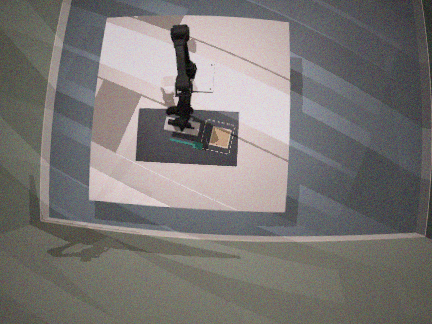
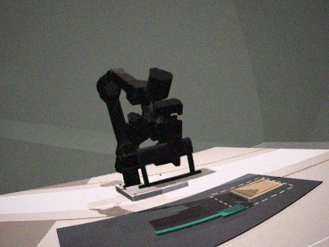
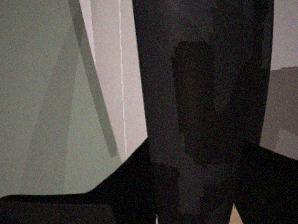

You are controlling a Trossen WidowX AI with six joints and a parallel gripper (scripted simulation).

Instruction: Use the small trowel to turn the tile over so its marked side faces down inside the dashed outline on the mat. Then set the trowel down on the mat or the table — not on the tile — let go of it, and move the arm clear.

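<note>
The tile (image 1: 226, 142) (image 2: 259, 188) lies flat on the dark mat (image 1: 150, 150) (image 2: 95, 232), tan face up and partly shaded, inside the dashed outline (image 1: 230, 153) (image 2: 291, 186) as far as I can see. Its underside is hidden. My gripper (image 1: 181, 123) (image 2: 176, 159) is shut on the handle of the trowel (image 1: 193, 129) (image 2: 150, 155) (image 3: 200, 100). The trowel has a thick dark handle, two posts and a flat blade, seen nearly edge-on in the exterior view. It hangs above the mat, left of the tile in the top view, apart from it.
A long thin teal piece (image 1: 185, 142) (image 2: 190, 225) lies on the mat, its wider end near the tile and the outline. The arm's base plate (image 2: 152, 193) sits on the pale table (image 1: 125, 185), behind the mat. Shadows fall across mat and table.
</note>
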